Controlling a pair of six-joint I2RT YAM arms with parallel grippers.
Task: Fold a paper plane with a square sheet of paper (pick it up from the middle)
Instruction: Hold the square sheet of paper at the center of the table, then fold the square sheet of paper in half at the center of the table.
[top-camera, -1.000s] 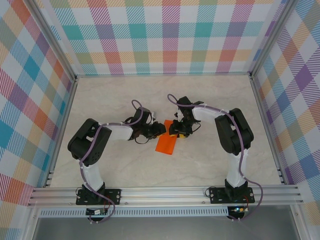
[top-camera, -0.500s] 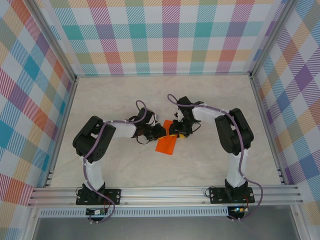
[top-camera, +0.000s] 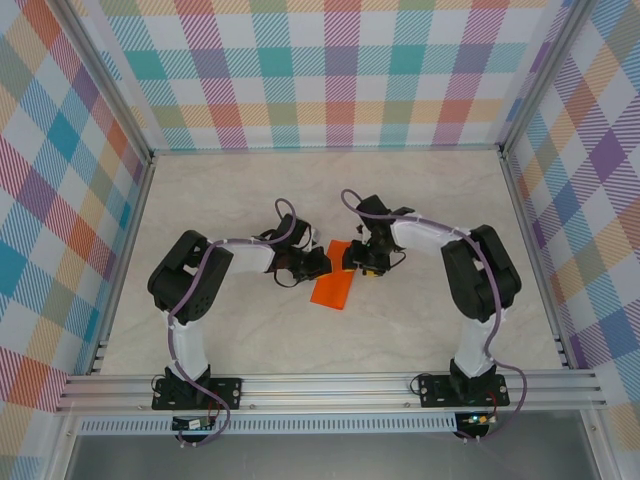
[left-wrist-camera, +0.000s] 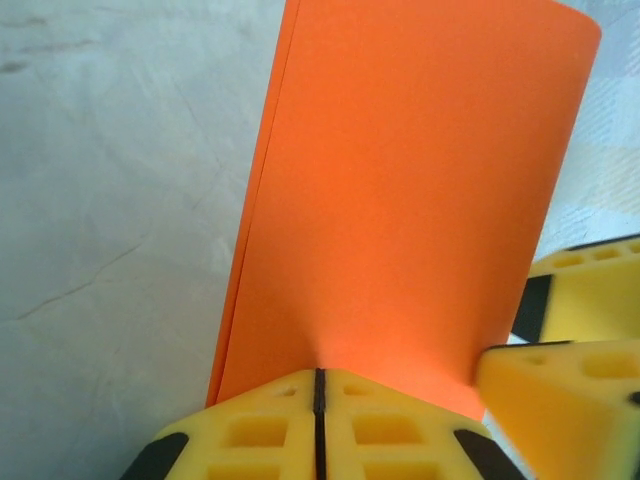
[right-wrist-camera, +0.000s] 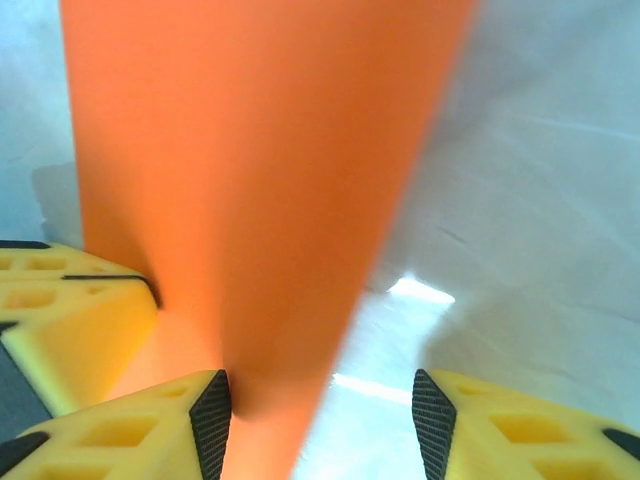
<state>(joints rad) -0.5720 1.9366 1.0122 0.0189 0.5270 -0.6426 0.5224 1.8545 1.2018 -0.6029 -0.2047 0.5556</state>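
Folded orange sheet at the middle of the table, pinched by one gripper

We see the square sheet of paper (top-camera: 333, 288) folded to a long rectangle, thin, matt and bright orange, with two layers showing along one edge in the left wrist view; it lies on the pale table (top-camera: 420, 200), smooth with fine marble-like veins, its far end between the two grippers; the left gripper (left-wrist-camera: 317, 400) has its yellow fingers, moulded with square hollows, pressed together on one edge of the paper; the right gripper (right-wrist-camera: 320, 420) has its fingers apart, the paper passing between them and touching one only; checked walls (top-camera: 330, 70) of many colours stand around.
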